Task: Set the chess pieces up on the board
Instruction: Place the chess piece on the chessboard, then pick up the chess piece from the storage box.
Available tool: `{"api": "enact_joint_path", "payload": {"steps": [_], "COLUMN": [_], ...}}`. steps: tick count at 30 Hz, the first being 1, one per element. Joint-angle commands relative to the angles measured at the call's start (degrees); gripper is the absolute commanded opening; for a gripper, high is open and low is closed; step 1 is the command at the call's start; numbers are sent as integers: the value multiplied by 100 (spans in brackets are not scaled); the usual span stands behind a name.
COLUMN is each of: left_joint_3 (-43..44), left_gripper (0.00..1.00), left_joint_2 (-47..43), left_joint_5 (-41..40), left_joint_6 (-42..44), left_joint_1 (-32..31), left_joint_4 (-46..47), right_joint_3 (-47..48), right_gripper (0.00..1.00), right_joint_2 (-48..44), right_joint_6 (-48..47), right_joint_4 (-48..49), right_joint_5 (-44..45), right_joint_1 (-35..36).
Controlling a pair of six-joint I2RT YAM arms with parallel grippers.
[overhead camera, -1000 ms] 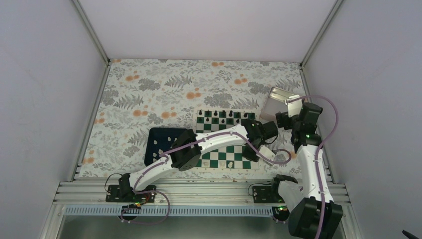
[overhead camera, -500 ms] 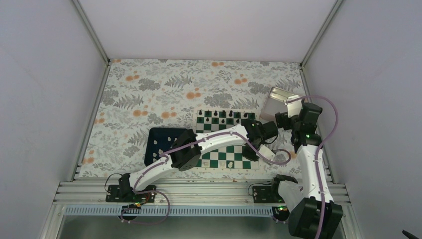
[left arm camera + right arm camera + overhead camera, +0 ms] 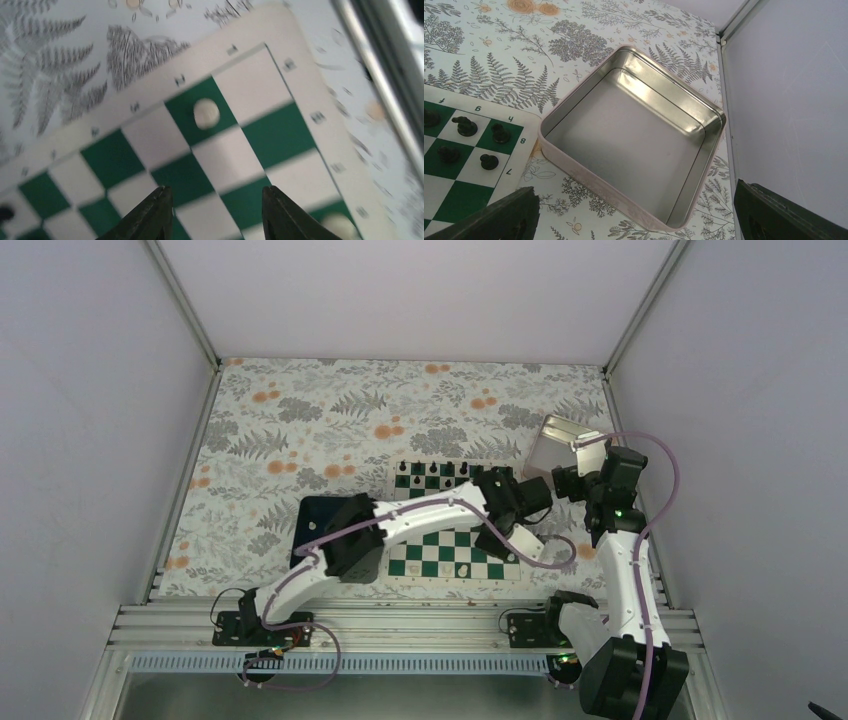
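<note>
Chess pieces: one white piece stands on a green square next to a corner square of the board. Above the board my left gripper is partly open and holds nothing. Black pieces line the far edge. The metal tin beside the board is empty. My right gripper hangs over it, spread wide and holding nothing. The dark tray lies half under my left arm.

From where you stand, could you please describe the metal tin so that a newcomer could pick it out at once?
On the fern-print table cover, find the green-and-white chessboard. Just past its far right corner, beside the black pieces, lies the square metal tin. Unlike the dark navy tray left of the board, it is shiny silver and empty.
</note>
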Motion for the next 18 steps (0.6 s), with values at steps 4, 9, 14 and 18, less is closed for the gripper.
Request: {"api": "enact_joint_path", "payload": {"steps": [4, 9, 14, 18], "left_joint_3": [-2846, -4387, -5592, -6173], "left_gripper": [49, 50, 49, 49], "left_joint_2": [-2605, -3931, -4806, -5108], "left_joint_5": [-745, -739, -750, -673], "left_joint_6": [-208, -417, -355, -257], "left_joint_1": [250, 1133, 2030, 2527], "left_joint_4": [768, 970, 1204, 1295], "right_joint_3": [5, 14, 27, 21], "right_gripper": [100, 100, 100, 100], "right_joint_2": [-70, -62, -20, -20], "right_joint_6": [-16, -17, -9, -17], "right_joint_4": [-2, -24, -46, -68], "right_joint_5": [-128, -153, -168, -172], "right_joint_1": [-82, -83, -85, -83]}}
